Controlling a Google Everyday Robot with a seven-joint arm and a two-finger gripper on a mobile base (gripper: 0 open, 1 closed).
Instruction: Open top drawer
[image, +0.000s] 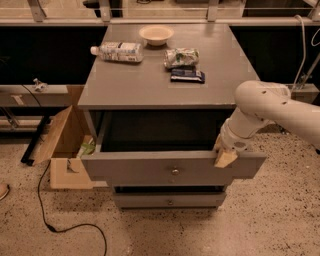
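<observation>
The top drawer (145, 169) of the grey cabinet stands pulled out, its dark inside showing behind the flat front. A small round metal knob (175, 171) sits at the front's centre. My gripper (225, 155), tan-tipped on a white arm, is at the right end of the drawer front, over its top edge and well right of the knob. A narrower grey drawer (170, 201) shows below, closed.
On the cabinet top (125, 85) lie a white bowl (156, 34), a plastic bottle on its side (117, 51), a snack bag (181, 57) and a dark packet (187, 75). An open cardboard box (62, 145) stands at the left. A black cable (60, 222) runs over the floor.
</observation>
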